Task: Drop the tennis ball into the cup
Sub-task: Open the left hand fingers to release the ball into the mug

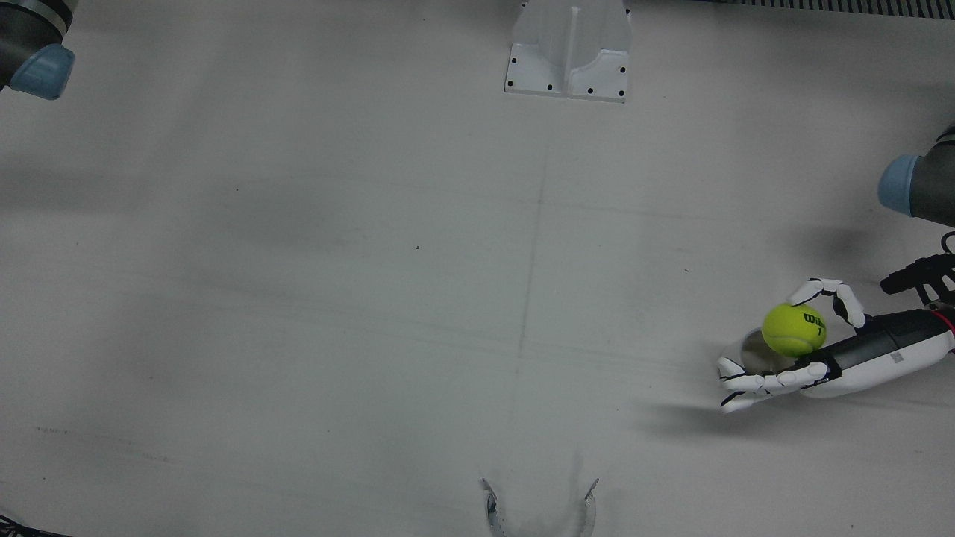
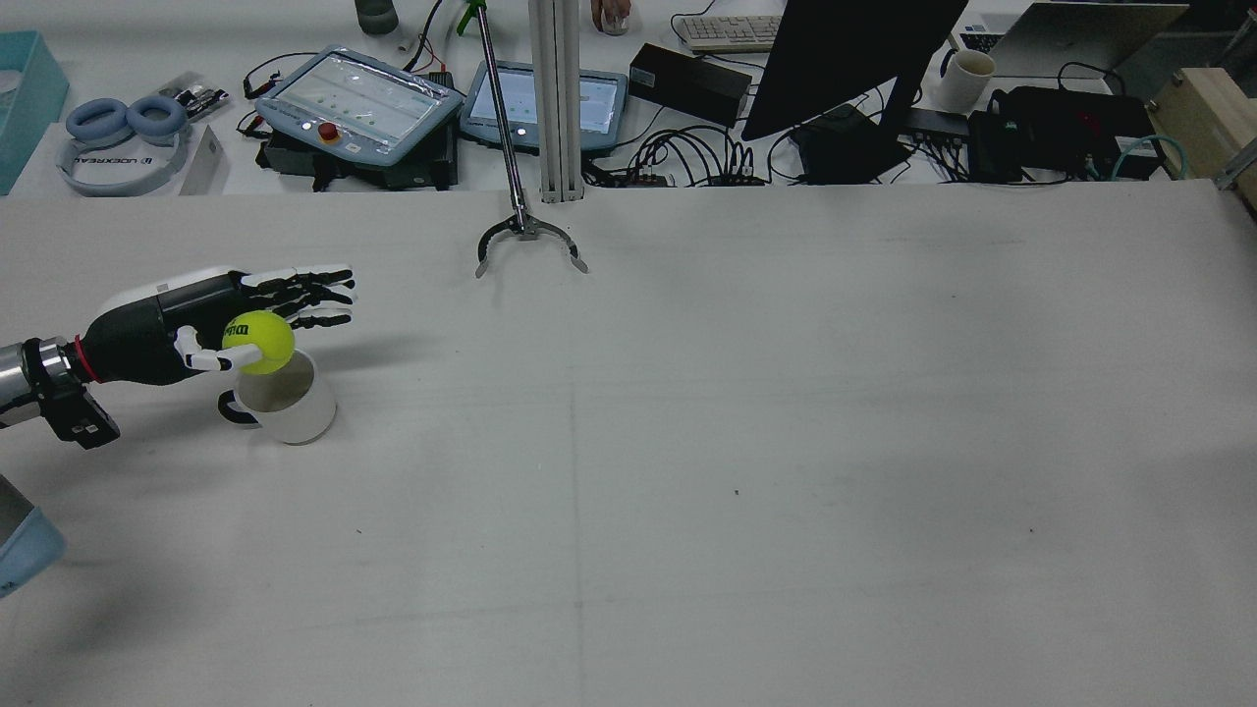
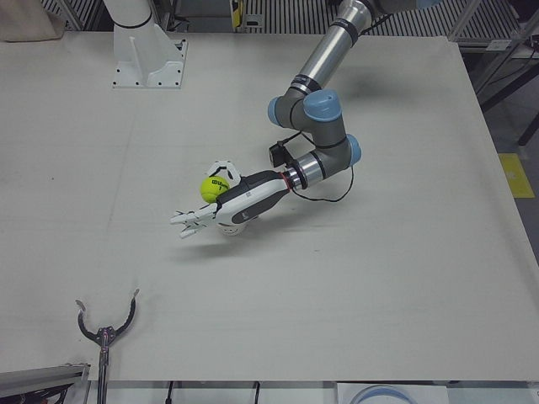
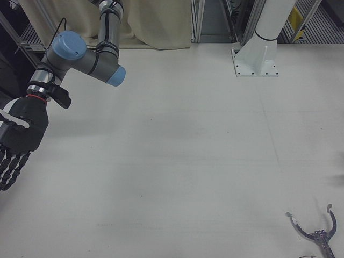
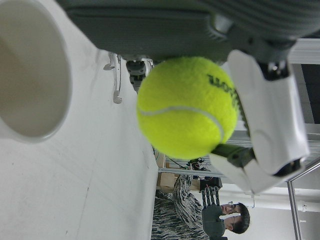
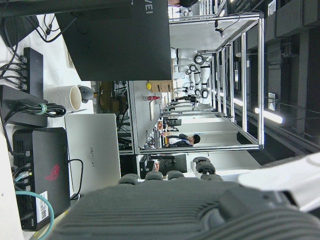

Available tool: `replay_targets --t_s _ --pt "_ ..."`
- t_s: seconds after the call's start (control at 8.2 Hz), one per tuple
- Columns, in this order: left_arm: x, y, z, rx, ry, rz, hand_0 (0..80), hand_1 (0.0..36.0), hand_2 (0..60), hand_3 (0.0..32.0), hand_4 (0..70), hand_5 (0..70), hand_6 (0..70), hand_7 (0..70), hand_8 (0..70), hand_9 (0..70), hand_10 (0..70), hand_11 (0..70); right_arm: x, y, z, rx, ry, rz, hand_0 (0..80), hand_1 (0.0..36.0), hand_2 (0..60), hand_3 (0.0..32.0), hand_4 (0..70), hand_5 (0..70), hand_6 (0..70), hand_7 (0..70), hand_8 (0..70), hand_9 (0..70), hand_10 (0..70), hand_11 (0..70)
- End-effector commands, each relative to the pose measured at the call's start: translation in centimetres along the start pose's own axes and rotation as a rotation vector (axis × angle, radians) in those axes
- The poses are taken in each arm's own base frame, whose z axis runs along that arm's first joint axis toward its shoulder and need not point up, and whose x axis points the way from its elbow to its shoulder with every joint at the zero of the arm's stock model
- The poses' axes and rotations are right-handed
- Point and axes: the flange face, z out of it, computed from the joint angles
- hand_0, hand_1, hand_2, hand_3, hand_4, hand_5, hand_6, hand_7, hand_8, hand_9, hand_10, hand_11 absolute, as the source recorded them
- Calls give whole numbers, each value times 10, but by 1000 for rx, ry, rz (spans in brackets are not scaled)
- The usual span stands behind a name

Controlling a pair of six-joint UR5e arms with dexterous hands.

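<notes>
My left hand [image 2: 177,319] holds a yellow-green tennis ball [image 2: 257,342] between its thumb and palm, with the other fingers stretched out straight. The ball hangs just above the near rim of a white mug [image 2: 285,403] that stands upright near the table's left edge. In the front view the ball [image 1: 794,328] covers part of the mug's opening [image 1: 750,347], with the left hand [image 1: 843,350] beside it. The left hand view shows the ball [image 5: 185,107] against the thumb [image 5: 270,115], with the mug's mouth [image 5: 30,75] to one side. My right hand [image 4: 19,140] hangs open and empty, far from the mug.
A metal claw tool [image 2: 530,241] lies at the table's far edge in the middle. The arm pedestal [image 1: 568,52] stands at the robot's side. Monitors, cables and teach pendants [image 2: 358,98] crowd the desk beyond the table.
</notes>
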Motion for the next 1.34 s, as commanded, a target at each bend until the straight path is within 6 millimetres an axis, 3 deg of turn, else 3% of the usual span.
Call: replay_targets --t_s 0.0,0.12,0.24,0.37,0.49,0.61,0.73,0.85,1.22 --pt "0 0 0 -1 1 1 539 360 600 0 89 69 31 275 2 41 43 94 0 0 0 0 0 0 0 0 0 0 0 0 0 0 0 0 0 0" --pt "-1 0 1 -5 0 1 548 360 600 0 69 94 113 162 16 18 39 91 0 0 0 0 0 0 0 0 0 0 0 0 0 0 0 0 0 0" --pt "0 0 0 -4 1 3 548 360 600 0 27 98 109 121 15 10 34 83 0 0 0 -1 0 0 0 0 0 0 0 0 0 0 0 0 0 0" --pt "0 0 0 -4 1 3 530 360 600 2 3 74 21 115 0 9 25 69 0 0 0 0 0 0 0 0 0 0 0 0 0 0 0 0 0 0" --pt "0 0 0 -6 2 4 445 307 600 56 0 37 6 81 0 2 7 32 1 0 0 1 1 0 0 0 0 0 0 0 0 0 0 0 0 0" --pt "0 0 0 -6 2 4 140 199 600 100 0 7 0 56 0 0 0 2 0 0 0 -1 0 0 0 0 0 0 0 0 0 0 0 0 0 0" --pt "1 0 0 -5 3 6 67 80 361 124 15 0 0 43 0 0 0 0 0 0 0 -1 0 0 0 0 0 0 0 0 0 0 0 0 0 0" --pt "1 0 0 -5 3 6 209 0 44 128 91 0 0 31 0 0 0 0 0 -1 0 0 0 0 0 0 0 0 0 0 0 0 0 0 0 0" --pt "-1 -5 -3 6 1 4 295 23 100 128 95 1 0 31 0 0 0 0 0 -1 0 1 0 0 0 0 0 0 0 0 0 0 0 0 0 0"
